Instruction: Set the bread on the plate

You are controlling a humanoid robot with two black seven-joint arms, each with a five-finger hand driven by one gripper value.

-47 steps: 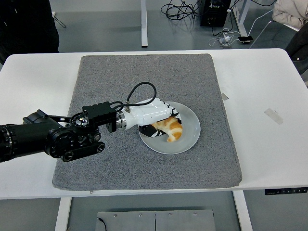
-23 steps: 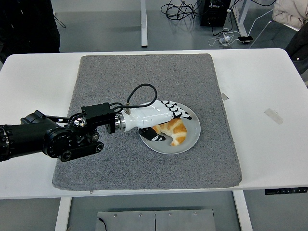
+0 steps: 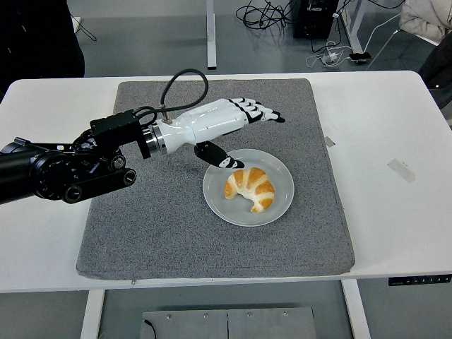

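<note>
A golden croissant (image 3: 250, 188) lies on the white round plate (image 3: 280, 203) on the grey mat (image 3: 155, 219). My left hand (image 3: 244, 131), white with black-tipped fingers, hovers above and to the upper left of the plate with fingers stretched out and holds nothing. Its thumb (image 3: 217, 157) points down near the plate's left rim. The hand is clear of the croissant. My right arm is out of view.
The mat covers the middle of the white table (image 3: 395, 212). A strip of tape (image 3: 401, 170) lies on the table at right, a small one (image 3: 330, 141) by the mat's right edge. A person in dark clothes (image 3: 39, 35) stands at the top left.
My left hand let go of the croissant, opened, and lifted up and back to the left. The croissant stays on the plate.
</note>
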